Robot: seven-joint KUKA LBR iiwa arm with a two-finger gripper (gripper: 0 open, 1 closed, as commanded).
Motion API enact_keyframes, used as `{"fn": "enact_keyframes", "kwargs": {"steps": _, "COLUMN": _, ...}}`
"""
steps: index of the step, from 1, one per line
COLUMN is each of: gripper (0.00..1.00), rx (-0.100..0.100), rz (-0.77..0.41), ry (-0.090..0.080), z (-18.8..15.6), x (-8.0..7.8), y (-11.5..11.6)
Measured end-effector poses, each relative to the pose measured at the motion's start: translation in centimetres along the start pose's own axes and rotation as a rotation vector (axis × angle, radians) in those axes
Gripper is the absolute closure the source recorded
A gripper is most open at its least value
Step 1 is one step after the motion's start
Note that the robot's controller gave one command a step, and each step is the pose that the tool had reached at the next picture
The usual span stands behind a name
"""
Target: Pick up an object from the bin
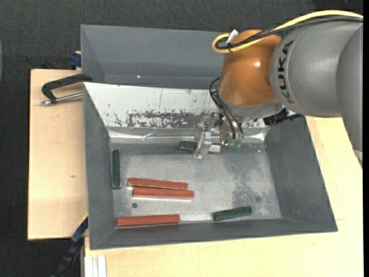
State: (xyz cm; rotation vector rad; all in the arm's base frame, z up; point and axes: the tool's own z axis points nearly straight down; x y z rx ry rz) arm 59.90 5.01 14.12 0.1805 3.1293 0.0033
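Hand [209, 144], its opening impossible to tell, sits low against the back wall of the bin [300, 172], just beside a small dark green block [187, 145]; closing here risks nudging the block aside or scraping the wall.

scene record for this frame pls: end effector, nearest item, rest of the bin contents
end effector: low on the bin floor by the back wall, near centre
open or shut: cannot tell
nearest item: small dark green piece, just to its view-left; contact unclear
red-brown bars: pair side by side left of centre; front bar by the front wall
dark green bars: left bar along the left wall; right bar front right
bin: grey metal
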Motion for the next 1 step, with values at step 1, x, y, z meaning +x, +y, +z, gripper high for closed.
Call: {"fn": "enact_keyframes", "kwargs": {"steps": 1, "gripper": 1.00, "rx": 0.000, "rz": 0.000, "ry": -0.002, "z": -0.76, "x": -0.11, "y": 0.03}}
